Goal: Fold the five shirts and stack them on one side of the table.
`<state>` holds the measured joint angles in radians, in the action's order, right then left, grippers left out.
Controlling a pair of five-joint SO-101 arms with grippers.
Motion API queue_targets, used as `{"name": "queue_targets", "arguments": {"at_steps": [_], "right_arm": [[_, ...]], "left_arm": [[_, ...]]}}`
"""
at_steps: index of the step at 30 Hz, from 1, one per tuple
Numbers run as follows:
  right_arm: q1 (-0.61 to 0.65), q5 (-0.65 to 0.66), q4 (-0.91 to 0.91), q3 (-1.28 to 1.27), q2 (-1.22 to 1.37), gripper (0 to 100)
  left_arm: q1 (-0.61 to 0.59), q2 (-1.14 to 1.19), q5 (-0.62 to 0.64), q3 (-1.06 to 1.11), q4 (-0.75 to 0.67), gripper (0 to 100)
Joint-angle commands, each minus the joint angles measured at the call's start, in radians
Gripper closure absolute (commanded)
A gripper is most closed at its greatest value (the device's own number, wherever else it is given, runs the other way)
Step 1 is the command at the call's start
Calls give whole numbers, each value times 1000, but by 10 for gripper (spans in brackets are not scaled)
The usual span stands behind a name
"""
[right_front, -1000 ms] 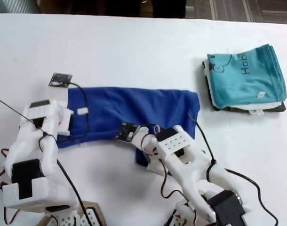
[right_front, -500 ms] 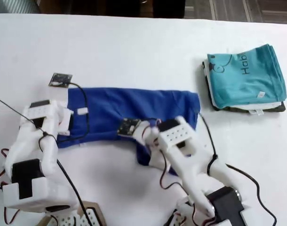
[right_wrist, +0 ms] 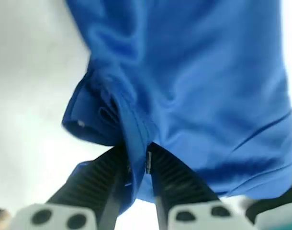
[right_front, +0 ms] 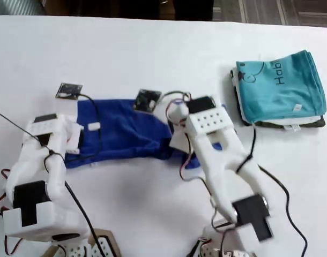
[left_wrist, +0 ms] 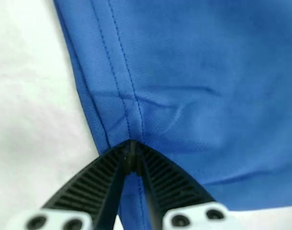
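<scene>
White tabletop (right_front: 153,48) stretches wide beneath both arms. Across its middle lies the blue shirt (right_front: 126,128), laid lengthwise, with its right-hand part bunched into a fold. The left gripper (left_wrist: 130,149) is clenched on the shirt's stitched hem at the end nearer the table's left edge. The right gripper (right_wrist: 136,160) pinches a gathered fold of the same cloth. Toward the right edge sits a stack of folded shirts (right_front: 292,124), a teal shirt (right_front: 276,85) on top, apart from the blue one.
</scene>
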<state>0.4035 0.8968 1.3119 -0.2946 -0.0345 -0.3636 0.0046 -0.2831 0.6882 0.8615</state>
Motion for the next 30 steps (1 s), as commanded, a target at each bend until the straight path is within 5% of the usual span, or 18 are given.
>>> {"name": "queue_targets", "arguments": {"at_steps": [1,8,14,30], "right_arm": [[-12,8,7,173,125,979],[-12,8,68,451,371,975],[-64,8,125,649,529,853],[-191,0,332,1068,585,878]], "left_arm": [[-9,-25,0,1,-28,973],[-9,-25,0,1,-28,973],[-9,-25,0,1,-28,973],[-8,-25,0,1,-28,973]]}}
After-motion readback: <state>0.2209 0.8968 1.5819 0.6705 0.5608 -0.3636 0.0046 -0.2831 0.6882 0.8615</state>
